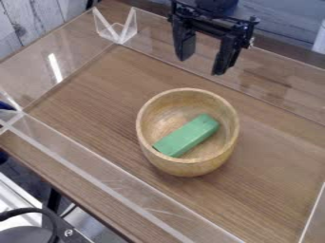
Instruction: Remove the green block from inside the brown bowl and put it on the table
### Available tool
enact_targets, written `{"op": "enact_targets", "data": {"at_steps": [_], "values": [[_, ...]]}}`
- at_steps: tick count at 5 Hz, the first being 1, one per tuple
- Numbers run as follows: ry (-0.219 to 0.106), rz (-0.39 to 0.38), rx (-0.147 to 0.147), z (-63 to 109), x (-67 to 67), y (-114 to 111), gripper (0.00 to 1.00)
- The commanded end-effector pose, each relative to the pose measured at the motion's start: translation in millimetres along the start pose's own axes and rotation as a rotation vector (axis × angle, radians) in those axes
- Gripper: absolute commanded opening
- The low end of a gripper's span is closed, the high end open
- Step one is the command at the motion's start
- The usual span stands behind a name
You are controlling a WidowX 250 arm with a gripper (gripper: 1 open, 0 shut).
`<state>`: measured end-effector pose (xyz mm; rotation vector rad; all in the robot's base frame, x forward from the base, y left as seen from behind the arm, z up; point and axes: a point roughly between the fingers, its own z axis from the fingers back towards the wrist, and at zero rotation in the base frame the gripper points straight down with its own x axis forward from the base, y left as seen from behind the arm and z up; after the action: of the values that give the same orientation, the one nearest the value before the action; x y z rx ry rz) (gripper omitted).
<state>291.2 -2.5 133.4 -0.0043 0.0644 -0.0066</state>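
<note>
Claw [210, 55] spread wide and empty, two dark fingers pointing down, hanging above the far part of the table [89, 104], beyond the brown bowl [188, 131] and apart from it. Nothing between the jaws; no contact with bowl or block. Green block [188, 136] lying inside the bowl, resting diagonally on the bottom, one end toward the near-left wall and the other toward the far-right, flat top face up and fully exposed. Bowl standing upright near the middle of the tabletop, thick rim unobstructed, with open wood-grain surface all around it. Low clear acrylic walls [76, 157] along the edges, a small clear angled piece at the far left corner. By the look of things, nothing of the task done yet: block not grasped, not lifted, not set on the tabletop. Left to do, judging from this layout: bring the claw over the bowl, line the fingers up across the narrow width of the bar, lower inside the rim, close on the block, lift clear of the bowl wall, carry sideways, and release on bare table. Plenty of free surface on either side of the bowl for the drop. Likely trouble spots: fingers clipping the thick rim on the way down, or the bar sliding along the curved bottom during closing.
</note>
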Motion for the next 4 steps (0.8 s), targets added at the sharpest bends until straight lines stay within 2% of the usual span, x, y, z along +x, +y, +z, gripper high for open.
{"op": "enact_targets", "data": {"at_steps": [1,2,3,4], "values": [[0.016,-0.024,0.025,-11.7,-9.7,-6.0,1.00],[0.052,-0.022,0.076,-28.8,-36.9,-13.5,1.00],[0.018,-0.021,0.148,-34.5,-45.5,-20.4,1.00],[-0.009,-0.103,0.050,-25.8,-39.1,-13.1,1.00]]}}
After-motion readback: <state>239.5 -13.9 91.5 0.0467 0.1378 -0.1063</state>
